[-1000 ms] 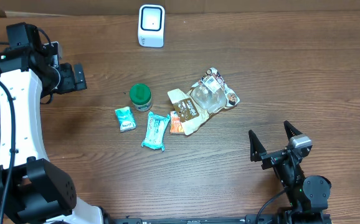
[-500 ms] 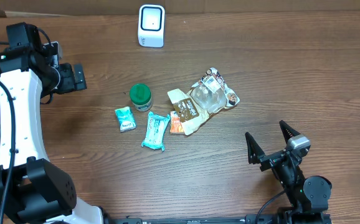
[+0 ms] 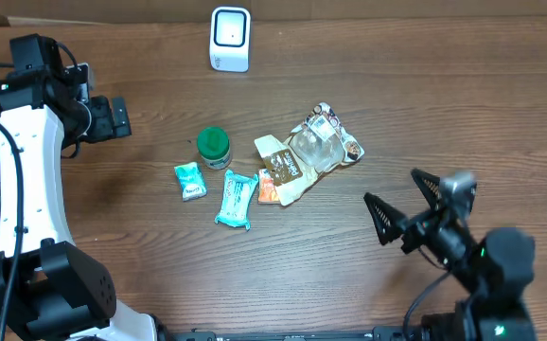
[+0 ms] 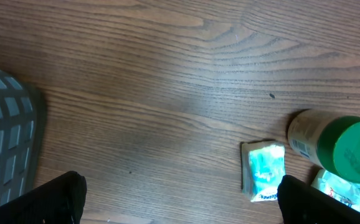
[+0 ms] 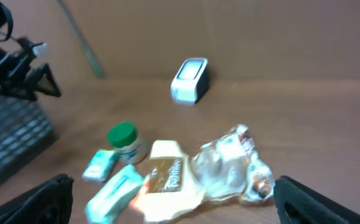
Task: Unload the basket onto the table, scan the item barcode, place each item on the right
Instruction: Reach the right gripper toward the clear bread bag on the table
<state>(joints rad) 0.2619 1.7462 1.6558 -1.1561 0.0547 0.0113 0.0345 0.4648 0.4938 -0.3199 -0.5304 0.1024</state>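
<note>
Overhead straight down; L wrist near, downward; R wrist low, oblique; common: green-cap bottle [image 3: 213,144]

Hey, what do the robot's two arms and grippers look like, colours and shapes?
Left arm: white curved shells, black joints, a thin black cable along it, and a blocky black left gripper. Right arm: all black, rounded joints; the right gripper has two pointed black fingers and a small grey block behind them.

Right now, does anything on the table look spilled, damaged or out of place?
Nothing looks spilled or broken. The only untidy spot is mid-table, where a crumpled clear bag, a tan packet and an orange packet lie overlapping in a loose heap. The bottle stands upright, and the scanner sits apart near the far edge.
</note>
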